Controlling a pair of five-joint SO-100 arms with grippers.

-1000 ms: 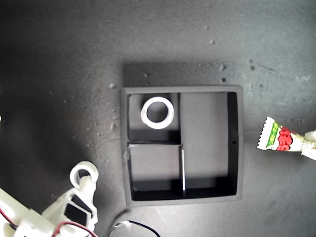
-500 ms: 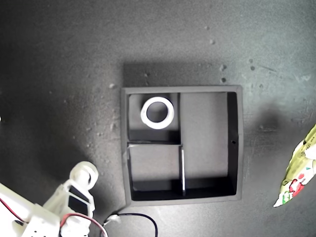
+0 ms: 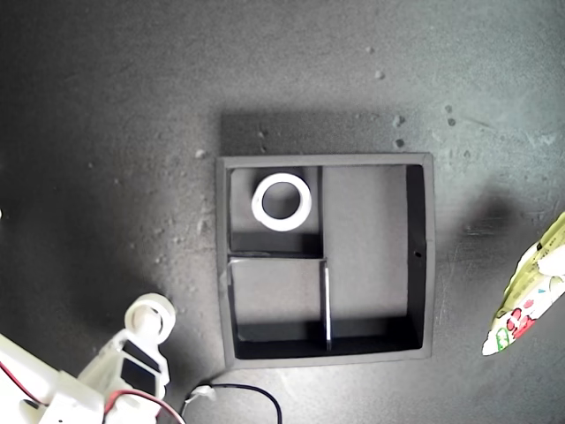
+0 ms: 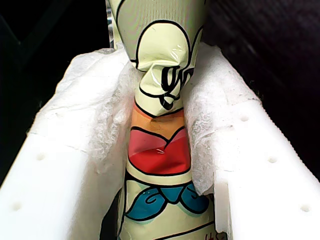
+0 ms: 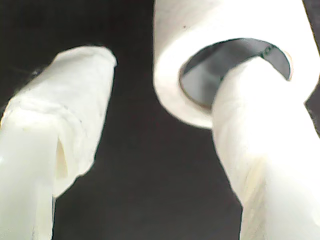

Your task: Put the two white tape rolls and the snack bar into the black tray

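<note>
The black tray (image 3: 422,256) sits mid-table in the exterior view. The wider white tape roll (image 3: 282,201) lies flat in its small compartment at the upper left of that view. At the exterior view's lower left, the smaller tape roll (image 3: 150,318) hangs threaded on one finger (image 5: 260,125) of my second gripper (image 5: 170,60). Its other finger (image 5: 75,100) stands well apart from the roll (image 5: 175,45). My first gripper (image 4: 160,100) is shut on the snack bar (image 4: 162,60). The snack bar (image 3: 523,305) slants down at the exterior view's right edge, outside the tray.
A black cable (image 3: 234,393) loops just below the tray's lower left corner in the exterior view. The dark tabletop (image 3: 106,132) carries small white specks (image 3: 397,119) above the tray.
The snack bar swung from lying level and pointing at the tray to slanting downward, farther toward the exterior view's right edge. The second arm shifted slightly, and more of the cable came into view.
</note>
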